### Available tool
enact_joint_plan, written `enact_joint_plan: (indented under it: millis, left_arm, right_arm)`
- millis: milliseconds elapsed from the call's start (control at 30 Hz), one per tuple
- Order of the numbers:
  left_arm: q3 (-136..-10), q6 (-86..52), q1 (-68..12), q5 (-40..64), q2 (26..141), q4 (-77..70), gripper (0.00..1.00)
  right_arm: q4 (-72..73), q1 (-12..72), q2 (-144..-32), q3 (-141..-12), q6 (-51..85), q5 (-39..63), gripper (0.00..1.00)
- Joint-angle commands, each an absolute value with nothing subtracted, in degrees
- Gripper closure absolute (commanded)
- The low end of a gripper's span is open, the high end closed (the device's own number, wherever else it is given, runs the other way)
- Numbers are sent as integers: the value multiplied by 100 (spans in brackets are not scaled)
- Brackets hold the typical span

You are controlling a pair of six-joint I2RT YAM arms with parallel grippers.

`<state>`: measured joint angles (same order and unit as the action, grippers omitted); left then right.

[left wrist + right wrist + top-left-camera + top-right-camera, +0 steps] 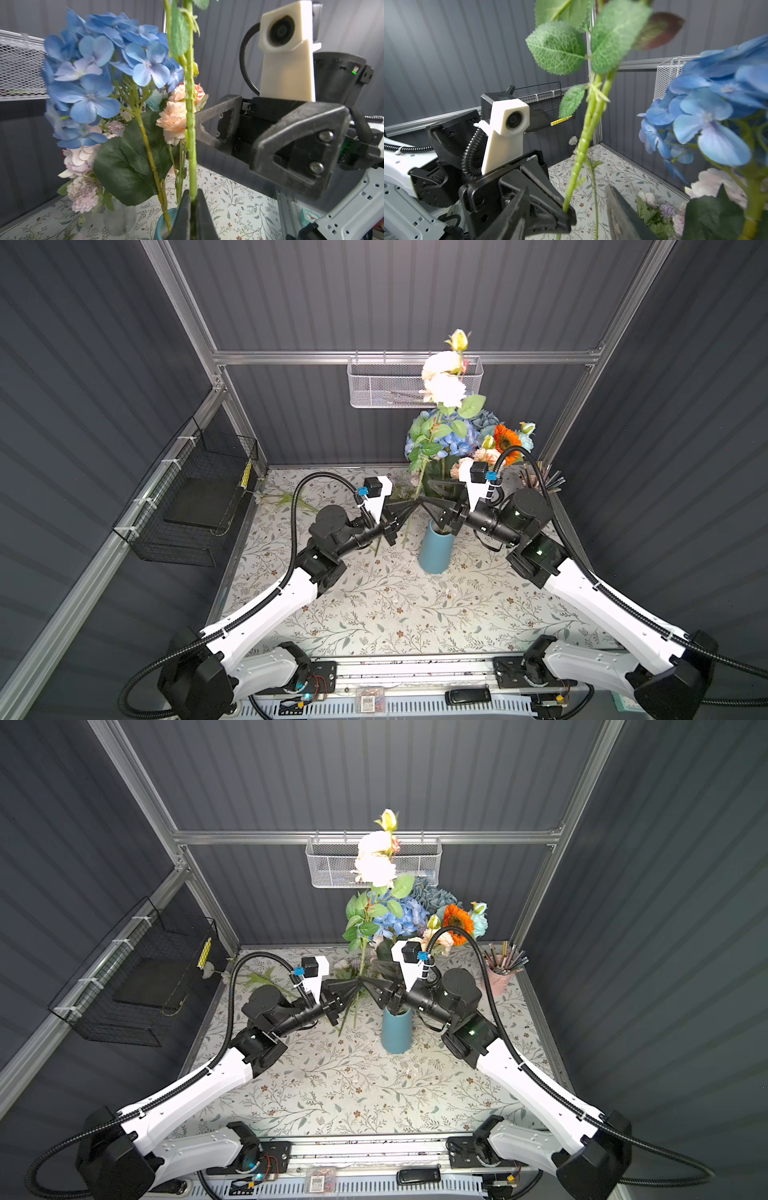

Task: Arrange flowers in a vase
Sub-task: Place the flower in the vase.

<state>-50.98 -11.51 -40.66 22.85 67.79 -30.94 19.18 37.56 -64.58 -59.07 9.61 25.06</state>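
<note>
Left fingers [186, 216] are clamped flat on the green stem [190, 128] of a tall white-bloomed flower [444, 385], with no gap visible between them. Right fingers [614, 199] stand part-way apart, one on each side of that same stem, just beside the left grip. The right wrist view shows no contact, so they are reckoned not holding. Stem long axis: near upright with a slight lean, blooms high above both wrists, lower end hanging free below the left grip, above the worktop [374, 605]. Blue vase [434, 551] stands upright just beside the stem, on the right arm's side; in both top views the right wrist sits over its mouth. Blue hydrangea [446, 435] rises behind it, and its stem looks to run into this vase, though that is not certain. Judgement: the lower end lies outside the vase, so the coming move turns on lifting the stem and carrying it sideways toward the right arm, over the rim, axis kept upright. Right arm is nearer the vase; a handover looks likely.
</note>
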Motion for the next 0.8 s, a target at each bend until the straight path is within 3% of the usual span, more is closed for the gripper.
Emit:
enact_joint_plan:
  millis: [0,167,300,367,533,567,667,700,767]
  left_arm:
    - [-5321,-887,-4198,2429,6916,-3328,100]
    - [-5383,-800,-4339,2443,7025,-3359,100]
    - [-5454,-752,-4407,2500,7083,-3299,100]
    - [-5489,-748,-4436,2522,7112,-3281,100]
    - [-5499,-743,-4478,2517,7138,-3262,99]
    - [-5493,-762,-4482,2517,7137,-3263,86]
    - [-5418,-918,-4482,2332,7087,-3400,18]
    - [-5383,-940,-4482,2244,7056,-3411,1]
    - [-5306,-1002,-4474,1940,6963,-3374,0]
  right_arm:
    - [2086,3784,-6547,-6046,1020,2733,48]
    - [2092,3781,-6508,-6008,974,2552,63]
    - [2143,3783,-6473,-5955,950,2487,91]
    - [2162,3771,-6455,-5933,938,2453,100]
    - [2171,3771,-6452,-5881,895,2375,100]
    - [2170,3773,-6450,-5868,886,2373,100]
    - [2100,3773,-6261,-5837,826,2314,100]
    - [2072,3775,-6243,-5835,801,2295,100]
    - [1958,3776,-6177,-5795,706,2181,100]
